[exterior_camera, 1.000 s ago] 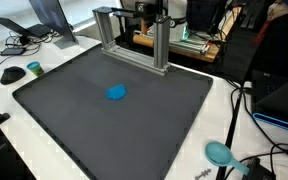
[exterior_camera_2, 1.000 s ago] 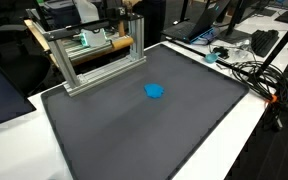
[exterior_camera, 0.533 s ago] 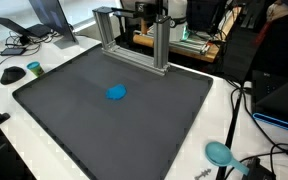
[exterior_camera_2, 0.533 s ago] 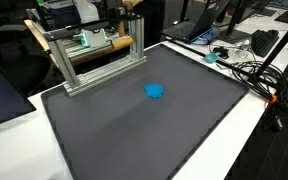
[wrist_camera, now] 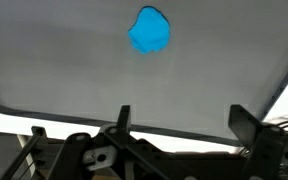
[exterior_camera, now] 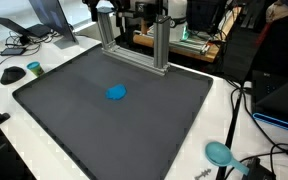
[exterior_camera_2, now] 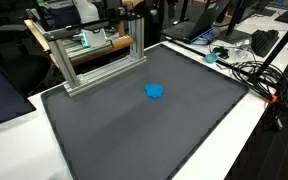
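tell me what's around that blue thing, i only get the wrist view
Observer: The blue lump lies near the middle of a dark mat that sits on a white table.
Operator: anything standing near it
Observer: An aluminium frame stands upright at one edge of the mat, apart from the lump.
Operator: and off the mat
Observer: A teal round thing lies on the table past one mat side.
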`<action>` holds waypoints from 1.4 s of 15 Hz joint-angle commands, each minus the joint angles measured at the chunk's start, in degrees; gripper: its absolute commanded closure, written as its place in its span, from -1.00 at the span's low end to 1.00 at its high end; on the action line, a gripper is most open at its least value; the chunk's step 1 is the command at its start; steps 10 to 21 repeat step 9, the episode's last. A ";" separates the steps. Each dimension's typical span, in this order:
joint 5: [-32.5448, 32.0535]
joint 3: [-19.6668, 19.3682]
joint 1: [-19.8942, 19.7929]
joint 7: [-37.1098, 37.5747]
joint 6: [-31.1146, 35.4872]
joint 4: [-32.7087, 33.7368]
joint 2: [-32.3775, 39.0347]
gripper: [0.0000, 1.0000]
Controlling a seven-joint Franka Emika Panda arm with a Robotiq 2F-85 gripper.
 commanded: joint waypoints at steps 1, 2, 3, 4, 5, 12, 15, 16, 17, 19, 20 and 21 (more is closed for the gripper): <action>0.40 0.08 0.02 0.01 -1.08 1.68 1.61 -1.00; 0.61 0.09 0.03 -0.01 -1.80 3.02 2.94 -1.00; 0.68 0.09 0.03 -0.01 -2.17 3.97 3.84 -1.00; 0.71 0.08 0.03 -0.01 -2.47 4.48 4.30 -1.00; 0.74 0.08 0.04 -0.01 -2.63 4.71 4.41 -1.00; 0.81 0.09 0.04 -0.01 -2.85 4.93 4.39 -1.00; 0.81 0.09 0.04 -0.01 -2.85 4.93 4.39 -1.00; 0.81 0.09 0.04 -0.01 -2.85 4.93 4.39 -1.00; 0.81 0.09 0.04 -0.01 -2.85 4.93 4.39 -1.00; 0.81 0.09 0.04 -0.01 -2.85 4.93 4.39 -1.00; 0.81 0.09 0.04 -0.01 -2.85 4.93 4.39 -1.00; 0.81 0.09 0.04 -0.01 -2.85 4.93 4.39 -1.00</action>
